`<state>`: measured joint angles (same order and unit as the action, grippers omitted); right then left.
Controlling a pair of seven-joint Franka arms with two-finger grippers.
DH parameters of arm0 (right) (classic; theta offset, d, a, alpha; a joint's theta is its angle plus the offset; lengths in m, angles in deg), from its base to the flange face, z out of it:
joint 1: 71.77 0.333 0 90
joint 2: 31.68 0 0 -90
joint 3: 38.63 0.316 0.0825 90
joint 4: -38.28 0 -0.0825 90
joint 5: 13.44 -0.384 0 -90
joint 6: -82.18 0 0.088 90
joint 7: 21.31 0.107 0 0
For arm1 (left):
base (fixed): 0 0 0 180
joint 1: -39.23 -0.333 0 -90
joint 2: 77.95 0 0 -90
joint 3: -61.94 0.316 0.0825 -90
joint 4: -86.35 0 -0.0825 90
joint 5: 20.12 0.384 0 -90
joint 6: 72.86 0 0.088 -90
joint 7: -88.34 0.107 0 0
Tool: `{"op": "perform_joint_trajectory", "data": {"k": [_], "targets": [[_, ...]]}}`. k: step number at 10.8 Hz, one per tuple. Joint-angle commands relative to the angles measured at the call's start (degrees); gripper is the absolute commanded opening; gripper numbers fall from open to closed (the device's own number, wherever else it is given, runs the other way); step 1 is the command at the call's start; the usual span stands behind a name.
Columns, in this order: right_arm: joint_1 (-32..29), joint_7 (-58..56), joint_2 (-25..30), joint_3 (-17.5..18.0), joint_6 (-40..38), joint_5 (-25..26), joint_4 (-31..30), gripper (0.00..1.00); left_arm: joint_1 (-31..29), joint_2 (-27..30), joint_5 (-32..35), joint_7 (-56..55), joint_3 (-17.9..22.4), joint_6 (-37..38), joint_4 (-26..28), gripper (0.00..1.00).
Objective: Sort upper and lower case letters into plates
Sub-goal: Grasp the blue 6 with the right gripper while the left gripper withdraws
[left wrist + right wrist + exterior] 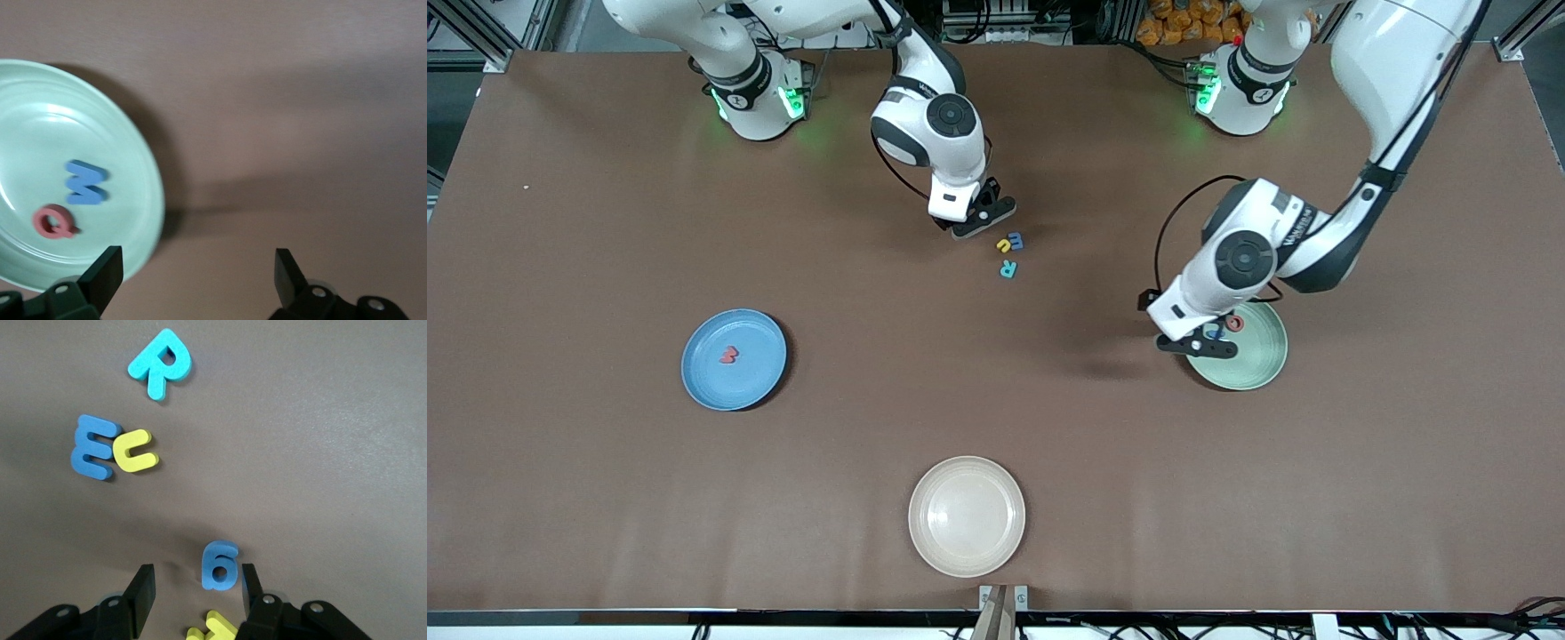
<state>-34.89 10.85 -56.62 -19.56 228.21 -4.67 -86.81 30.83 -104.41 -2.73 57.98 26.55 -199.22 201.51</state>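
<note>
My right gripper (983, 216) (195, 593) is down at the table, open, straddling a small blue letter (220, 565) that lies close to one finger. A yellow letter (213, 628) lies partly hidden under the gripper. Beside them lie a blue E (93, 447), a yellow c (135, 451) and a teal R (160, 363) (1008, 268). The blue plate (760, 373) holds one red letter (729, 356). My left gripper (1196, 345) (197, 273) hangs open and empty over the rim of the mint green plate (1258, 356) (40, 120), which holds a blue letter (85, 182) and a red Q (55, 221).
A cream-beige plate (967, 516) stands empty near the table's front edge, midway between the two coloured plates. The brown tabletop (605, 222) stretches bare around the letters and plates.
</note>
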Motion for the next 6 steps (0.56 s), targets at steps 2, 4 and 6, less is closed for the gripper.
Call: {"op": "perform_joint_trajectory", "data": {"k": [2,4,6], "targets": [[-0.1,1.9,-1.7,-0.2,0.7,2.2,0.4,0.61,2.5,-1.5,1.6,-5.4,0.0,3.0,-2.4,1.00],[-0.3,1.9,-1.9,-0.2,0.8,3.2,0.4,0.61,2.9,-1.6,1.6,-5.7,0.0,3.0,-2.7,1.00],[-0.5,2.0,-2.1,-0.3,0.8,3.8,0.4,0.60,2.9,-2.3,1.7,-5.8,0.0,3.0,-3.3,1.00]]}}
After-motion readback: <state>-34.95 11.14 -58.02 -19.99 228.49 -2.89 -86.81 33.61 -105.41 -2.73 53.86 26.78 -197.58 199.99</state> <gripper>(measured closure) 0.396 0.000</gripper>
